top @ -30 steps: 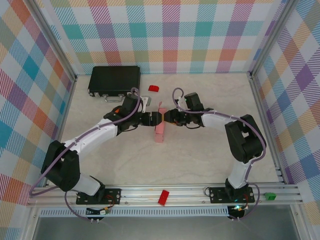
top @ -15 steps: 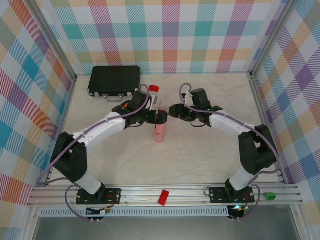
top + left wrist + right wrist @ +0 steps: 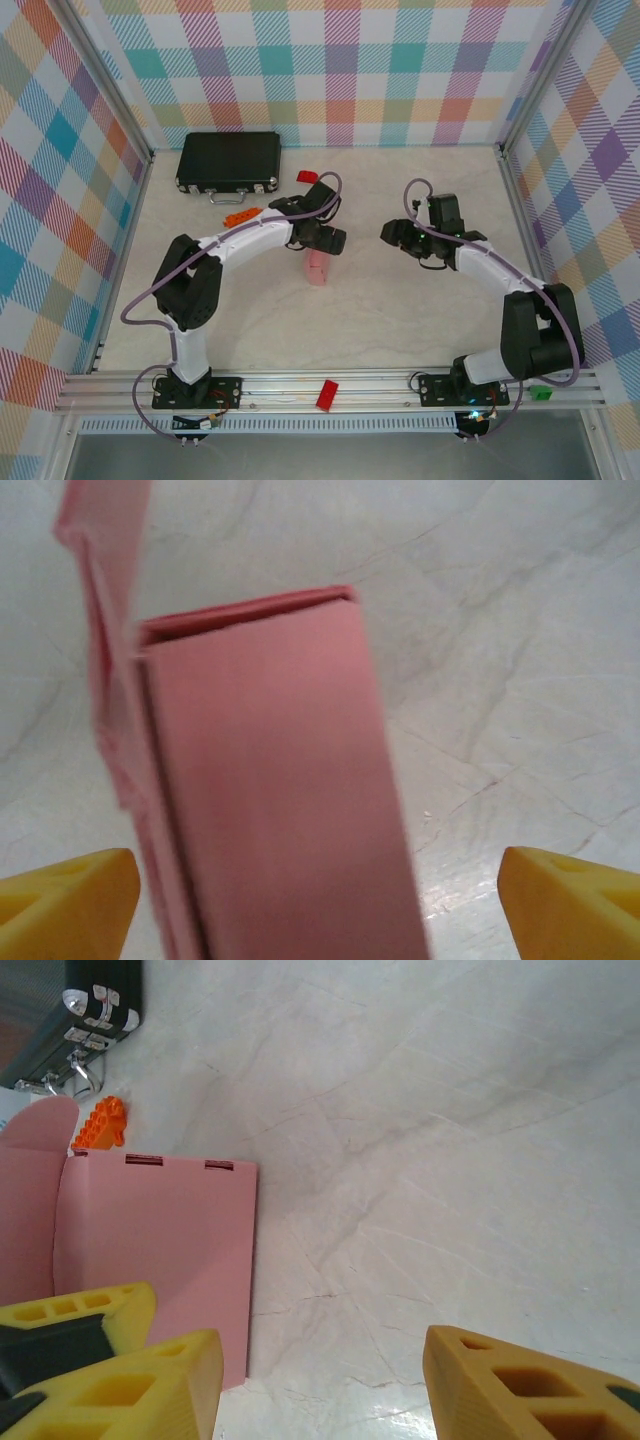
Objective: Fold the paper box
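Note:
The paper box (image 3: 318, 270) is a small light-pink box lying on the marble table, mid-table. My left gripper (image 3: 328, 240) hovers over its far end. In the left wrist view the paper box (image 3: 270, 780) lies between the two yellow fingertips (image 3: 70, 900), which stand wide apart and clear of it, so my left gripper (image 3: 320, 910) is open. A loose flap (image 3: 100, 540) sticks up at the box's far left. My right gripper (image 3: 392, 233) is off to the right of the box, and this right gripper (image 3: 330, 1385) is open over bare table. The paper box (image 3: 160, 1250) lies to its left.
A black hard case (image 3: 228, 160) stands at the back left, with an orange block (image 3: 237, 215) in front of it. A small red block (image 3: 307, 176) lies behind the box. Another red block (image 3: 326, 395) rests on the front rail (image 3: 400, 385). Plaid walls close in three sides.
Both grippers were together at the box's far end. The right one has drawn back to the right, away from the box. The left arm has reached further right over the box.

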`<state>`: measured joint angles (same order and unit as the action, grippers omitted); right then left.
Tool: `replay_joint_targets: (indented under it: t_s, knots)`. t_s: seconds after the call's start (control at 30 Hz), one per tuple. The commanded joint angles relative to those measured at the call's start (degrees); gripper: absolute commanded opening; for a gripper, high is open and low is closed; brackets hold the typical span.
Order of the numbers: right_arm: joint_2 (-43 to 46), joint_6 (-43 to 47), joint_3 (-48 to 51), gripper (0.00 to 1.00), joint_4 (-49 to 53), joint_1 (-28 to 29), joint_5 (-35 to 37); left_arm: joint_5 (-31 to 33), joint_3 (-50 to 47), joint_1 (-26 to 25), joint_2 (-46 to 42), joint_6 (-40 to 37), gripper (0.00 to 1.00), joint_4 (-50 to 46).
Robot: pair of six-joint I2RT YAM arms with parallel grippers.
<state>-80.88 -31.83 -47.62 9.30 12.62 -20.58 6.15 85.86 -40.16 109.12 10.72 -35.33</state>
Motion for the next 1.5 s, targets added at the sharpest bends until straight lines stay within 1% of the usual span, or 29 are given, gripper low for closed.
replay_joint_targets:
  t_s: [0.0,0.1,0.23,0.33,0.47,0.63,0.67,0.77,0.83,0.93,1.07,1.3,1.47]
  knots:
    - [1.73,1.73,0.98,0.56,1.02,-1.20,-1.02,2.53,2.53,-1.39,0.96,-4.14,0.75,-4.50]
    - [1.88,2.02,1.40,0.56,1.28,-1.71,-1.13,1.46,2.40,-1.82,0.84,-7.04,0.59,-5.11]
    - [1.78,2.29,1.83,0.56,1.41,-2.03,-1.20,1.88,2.40,-1.82,0.22,-10.00,0.52,-6.23]
    - [1.82,2.64,2.02,0.57,1.75,-2.23,-1.13,0.98,2.55,-1.85,-0.37,-13.65,0.52,-6.46]
    - [2.41,3.47,2.16,0.57,2.87,-2.90,-0.51,-3.09,1.99,-1.80,-0.92,-21.42,0.53,-5.47]
    - [3.92,4.37,2.65,0.57,4.20,-4.16,0.11,-5.79,-0.77,-1.76,-2.22,-31.26,0.53,-0.19]
    - [4.15,4.56,2.71,0.58,4.44,-4.32,0.18,-6.84,-1.73,-1.68,-2.86,-33.41,0.52,1.39]
    - [5.09,4.85,3.26,0.58,4.86,-5.07,0.26,-12.94,-3.48,-1.15,-4.00,-39.97,0.53,4.19]
    - [5.46,5.02,3.62,0.58,5.19,-5.54,0.34,-15.98,-2.82,-1.06,-3.28,-44.41,0.53,3.05]
    - [6.23,5.21,4.01,0.58,5.57,-6.22,0.21,-19.94,-0.39,-0.97,-1.23,-50.55,0.53,-1.11]
    - [6.87,5.08,4.48,0.58,5.53,-6.69,0.03,-21.79,1.70,-0.75,0.62,-56.81,0.53,-3.86]
    - [7.20,4.43,5.63,0.58,4.84,-6.82,-0.24,-23.41,0.93,-0.60,0.90,-68.54,0.53,-2.71]
    - [7.49,4.15,6.51,0.59,4.47,-6.94,-0.42,-24.53,1.99,-0.19,2.34,-73.62,0.55,-2.40]
